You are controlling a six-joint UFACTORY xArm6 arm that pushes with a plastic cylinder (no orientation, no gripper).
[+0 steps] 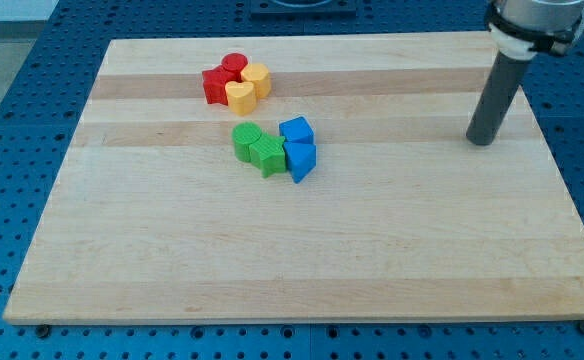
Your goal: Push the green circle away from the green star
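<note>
My tip, a bare rod end effector with nothing to spread or pinch, stands well to the view's right of green circle, which touches green star on its far, upper-left side.

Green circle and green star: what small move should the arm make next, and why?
Probably bring my tip across toward the view's left, to the seam between the green circle and the green star. The tip stands far off at the view's right, touching no block, while the two greens sit pressed together, with blue blocks against the star's right.
</note>
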